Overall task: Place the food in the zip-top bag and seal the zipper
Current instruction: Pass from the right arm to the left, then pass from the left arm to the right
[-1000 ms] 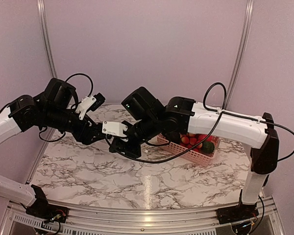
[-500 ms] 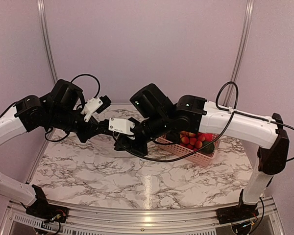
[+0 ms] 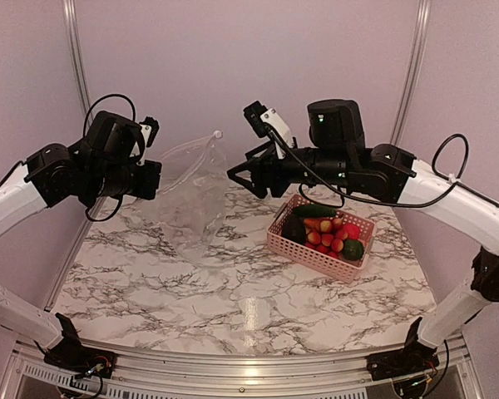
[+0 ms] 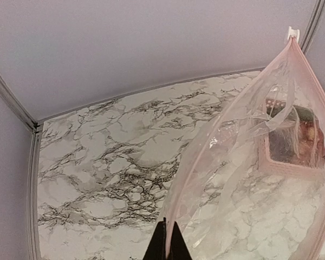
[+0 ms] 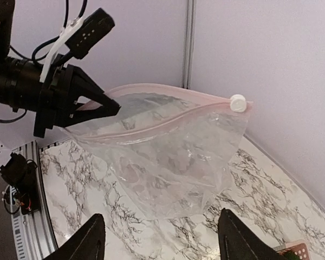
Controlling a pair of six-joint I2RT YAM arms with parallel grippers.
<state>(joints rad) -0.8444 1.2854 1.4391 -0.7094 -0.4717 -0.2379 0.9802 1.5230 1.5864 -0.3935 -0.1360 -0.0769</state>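
On the white grey-veined marble table [image 3: 233, 291], right of centre, stood the pink slotted plastic basket [image 3: 306, 256]. All the toy food [image 3: 320, 235] lay inside it. The round green piece [image 3: 353, 248] was at its near right corner and the red-pink berries [image 3: 329, 241] in the middle. The dark aubergine [image 3: 293, 229] lay at the left, with the orange-red mango shape [image 3: 314, 223] and the long green cucumber [image 3: 314, 211] toward the far side.

Beyond the basket and to its left, the clear crinkly zip-top bag [image 3: 191, 191] hung over the table, apart from the basket and with none of the food in it. Your left pincer [image 4: 167, 233] was closed tight on one end of the bag's mouth, its fingers pressed together on the plastic. The pink zipper strip [image 5: 168, 127] ran from there to a small white slider [image 5: 238, 102] at the far end, and the two lips stood parted. Your right pincer [image 5: 161, 216] was spread wide with nothing in it, near the bag but not touching it.
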